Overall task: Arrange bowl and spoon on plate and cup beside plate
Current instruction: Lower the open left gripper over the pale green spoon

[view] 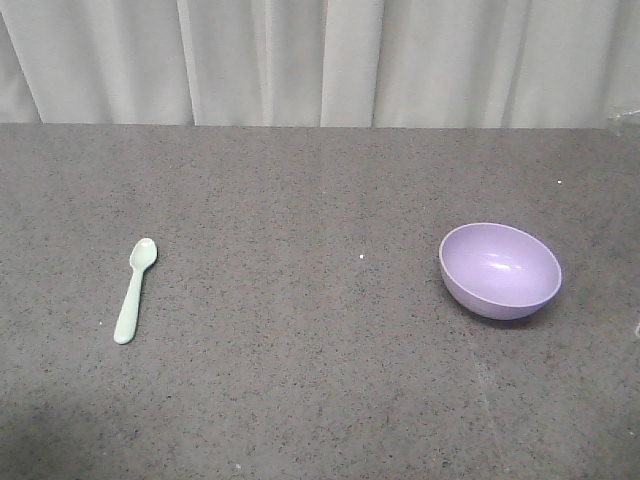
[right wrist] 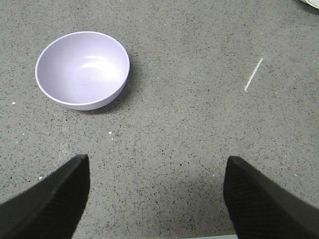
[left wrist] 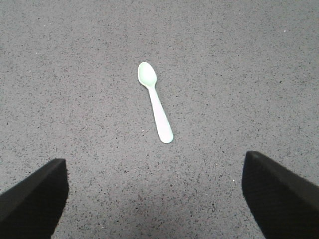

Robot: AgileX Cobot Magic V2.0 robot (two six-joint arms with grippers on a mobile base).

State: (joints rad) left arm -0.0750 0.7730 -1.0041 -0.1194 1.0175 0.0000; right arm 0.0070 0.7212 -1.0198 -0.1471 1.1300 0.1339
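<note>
The spoon [left wrist: 155, 102] lies flat on the speckled grey counter [left wrist: 239, 59], straight ahead of the left tool [left wrist: 154, 159] and centred between its two dark fingers, handle end nearer and scoop pointing away. The left tool is spread wide and holds nothing.

The bowl [right wrist: 82, 69] sits upright and empty ahead of the right tool [right wrist: 157, 158] and off toward its left finger, clear of both. That tool is also spread apart and empty.

Neither plate nor cup can be made out. A pale sliver [right wrist: 311, 2] at the far right corner of the right wrist view is too small to name.

The task looks barely begun, with a first pick-up due. For the spoon, the fingers should straddle the narrow handle and close low against the counter, since the spoon is thin and could slide. For the bowl, the right tool should shift left until one finger drops inside the rim and one outside.

No brand, label or writing shows anywhere.
</note>
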